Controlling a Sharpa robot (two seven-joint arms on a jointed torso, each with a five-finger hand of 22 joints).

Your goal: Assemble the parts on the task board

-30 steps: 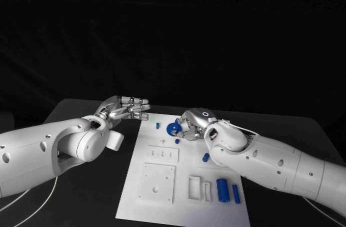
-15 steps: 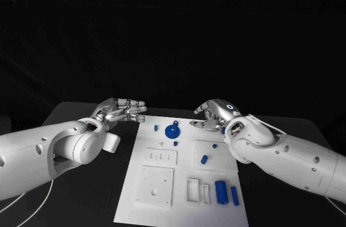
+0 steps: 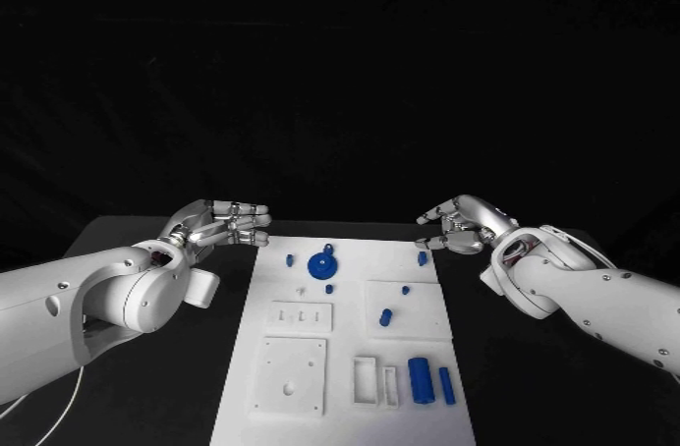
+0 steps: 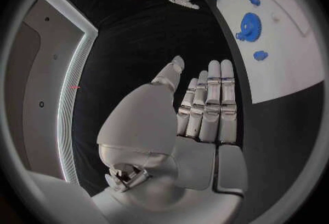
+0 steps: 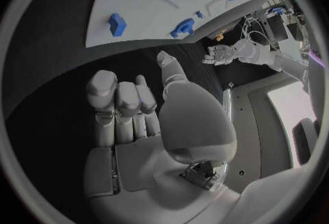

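The white task board (image 3: 425, 338) lies in the middle of the black table. A blue gear (image 3: 323, 265) sits near its far end, with small blue pegs (image 3: 291, 260) around it. Two blue cylinders (image 3: 420, 377) lie at the near right corner, and a short blue piece (image 3: 385, 317) lies mid-board. My left hand (image 3: 224, 223) hovers off the board's far left corner, fingers straight and side by side, holding nothing (image 4: 205, 109). My right hand (image 3: 461, 225) hovers off the far right corner, near a small blue block (image 3: 423, 257); its palm (image 5: 130, 120) is bare.
The board has square and rectangular recessed plates (image 3: 294, 372) at its near end. Black tabletop (image 3: 538, 387) runs along both sides of the board. In the left wrist view the gear (image 4: 250, 27) lies beyond the fingertips.
My right hand has let go of the blue gear and drawn back to the right, off the board's far corner. The gear stays on the board. The left hand has barely moved.
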